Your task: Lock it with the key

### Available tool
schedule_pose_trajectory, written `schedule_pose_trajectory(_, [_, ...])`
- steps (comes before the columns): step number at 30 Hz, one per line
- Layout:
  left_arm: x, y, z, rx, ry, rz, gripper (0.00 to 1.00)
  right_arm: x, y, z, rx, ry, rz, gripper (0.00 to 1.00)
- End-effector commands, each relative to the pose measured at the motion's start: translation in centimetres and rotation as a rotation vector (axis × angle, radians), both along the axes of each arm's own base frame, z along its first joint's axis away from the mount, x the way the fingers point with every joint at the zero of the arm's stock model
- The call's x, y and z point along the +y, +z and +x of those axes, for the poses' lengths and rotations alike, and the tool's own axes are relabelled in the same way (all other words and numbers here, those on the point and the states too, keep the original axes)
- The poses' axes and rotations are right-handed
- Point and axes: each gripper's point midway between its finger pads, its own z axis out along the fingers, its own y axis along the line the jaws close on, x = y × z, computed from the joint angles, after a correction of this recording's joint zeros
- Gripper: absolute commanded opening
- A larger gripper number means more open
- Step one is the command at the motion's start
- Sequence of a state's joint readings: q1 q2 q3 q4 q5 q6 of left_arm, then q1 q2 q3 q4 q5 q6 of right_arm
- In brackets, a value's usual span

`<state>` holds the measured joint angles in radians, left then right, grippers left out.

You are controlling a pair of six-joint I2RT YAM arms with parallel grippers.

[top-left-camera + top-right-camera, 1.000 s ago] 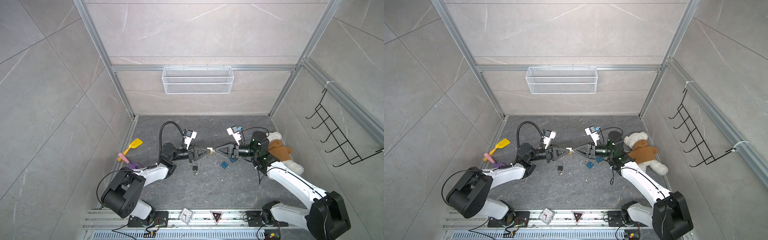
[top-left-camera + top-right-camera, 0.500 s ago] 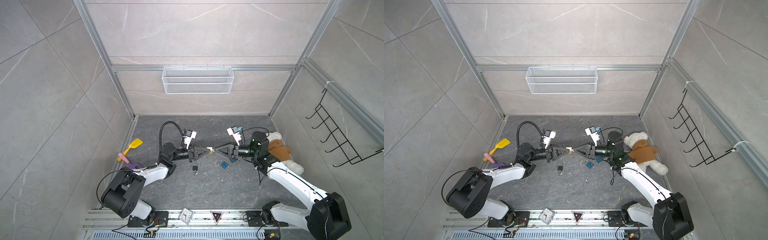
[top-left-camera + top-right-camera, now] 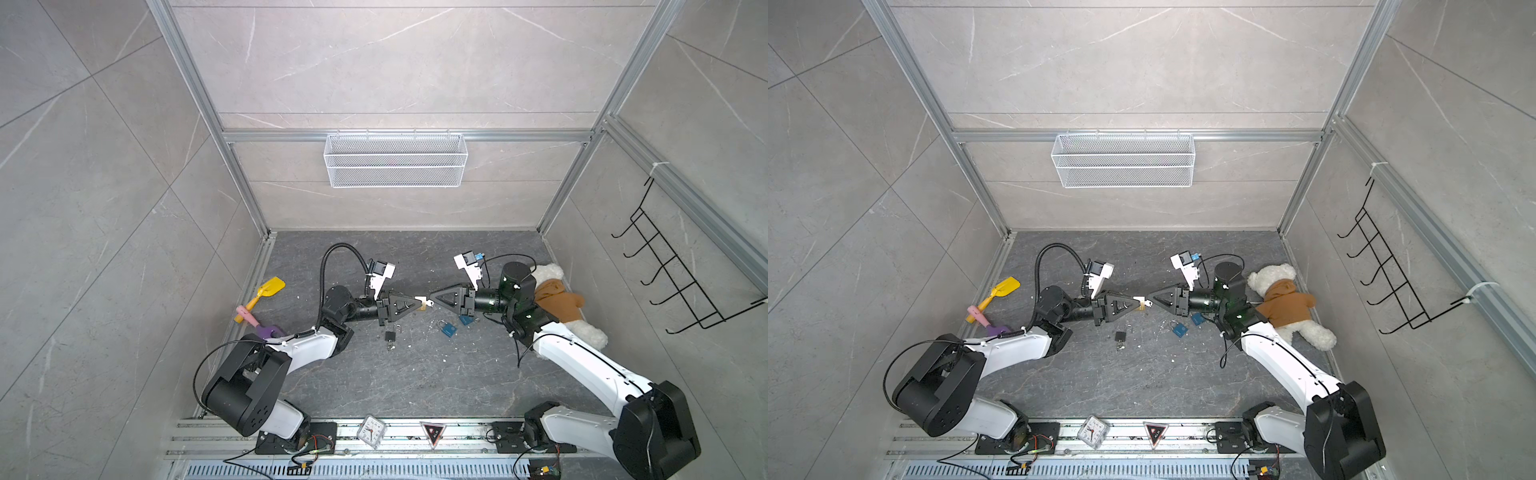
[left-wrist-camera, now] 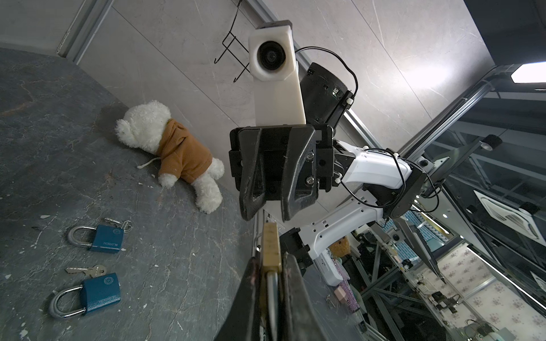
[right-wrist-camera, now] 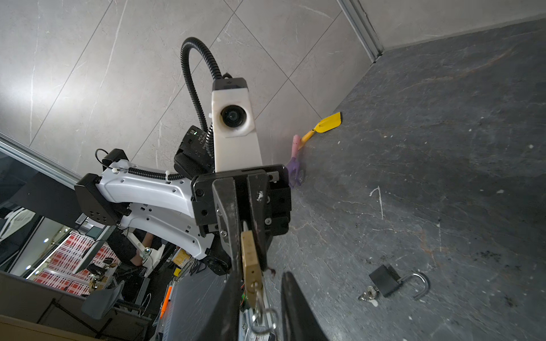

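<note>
A brass padlock (image 4: 271, 245) is held above the floor at mid-scene, its shackle end between the fingers of my left gripper (image 4: 270, 258), which is shut on it. In both top views the padlock (image 3: 422, 301) (image 3: 1140, 302) sits between the two gripper tips. A silver key (image 5: 257, 298) with a ring (image 5: 267, 320) sticks out of the padlock's (image 5: 250, 259) bottom. My right gripper (image 5: 260, 277) faces the left one, jaws apart on either side of the key; one finger lies close beside it, the other stands clear.
On the floor below lie a black padlock (image 3: 390, 336) with an open shackle, two blue padlocks (image 4: 106, 237) (image 4: 100, 292) and a loose key (image 4: 88, 270). A teddy bear (image 3: 557, 299) lies by the right wall, a yellow shovel (image 3: 270, 288) and a purple rake (image 3: 266, 330) by the left.
</note>
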<state>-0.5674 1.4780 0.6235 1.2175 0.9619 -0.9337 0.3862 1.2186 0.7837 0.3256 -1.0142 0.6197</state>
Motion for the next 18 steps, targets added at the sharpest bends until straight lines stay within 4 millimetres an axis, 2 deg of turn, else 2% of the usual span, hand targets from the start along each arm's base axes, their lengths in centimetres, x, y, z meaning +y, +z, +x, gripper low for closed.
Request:
schedule_pose_trajectory(1, [0.3, 2.6, -0.5, -0.108, 0.005, -0.056, 0.00, 0.3, 0.7, -0.5, -0.022, 0.036, 0.012, 0.26])
schedule_pose_trajectory(10, [0.2, 2.7, -0.3, -0.104, 0.011, -0.059, 0.00, 0.6, 0.5, -1.6, -0.015, 0.074, 0.014, 0.20])
schedule_pose_trajectory(18, [0.2, 2.8, -0.1, -0.099, 0.015, -0.061, 0.00, 0.8, 0.2, -1.9, -0.006, 0.088, 0.004, 0.18])
